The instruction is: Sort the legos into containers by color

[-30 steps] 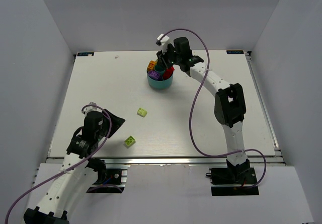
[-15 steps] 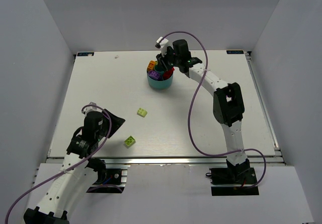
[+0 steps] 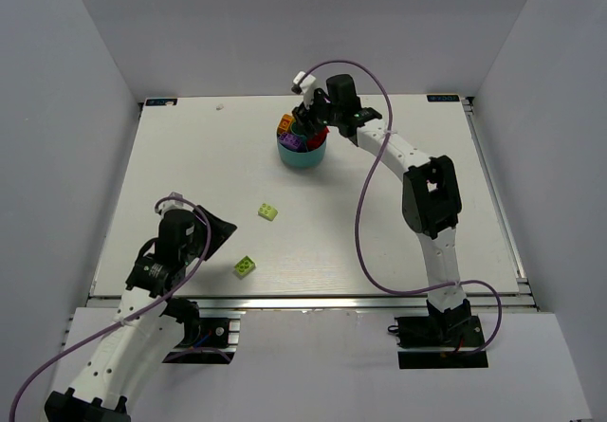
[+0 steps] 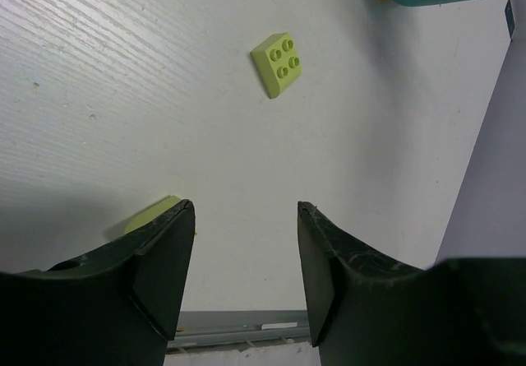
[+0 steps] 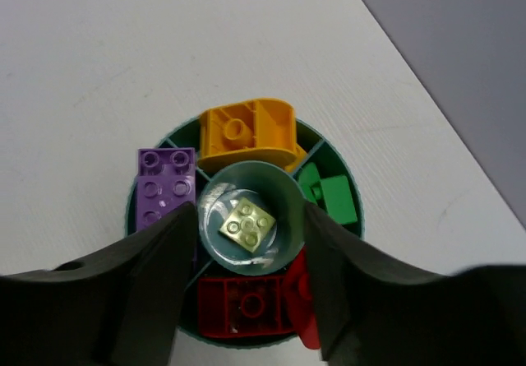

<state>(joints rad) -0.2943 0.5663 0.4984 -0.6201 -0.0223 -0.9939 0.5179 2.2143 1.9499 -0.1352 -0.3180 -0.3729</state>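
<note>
Lime brick (image 5: 249,223) loose in teal bowl (image 3: 302,159) cup | right fingers (image 5: 152,296) apart

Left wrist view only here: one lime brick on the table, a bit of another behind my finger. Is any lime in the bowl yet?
Observer: Yes, one lime brick lies in the bowl's centre cup.
Operator: Is the right hand holding it?
Observer: No. The right hand hovers above it, open.
Operator: What else is sorted?
Observer: Each colour in its own wedge: purple brick, orange brick, green brick, red brick.
</note>
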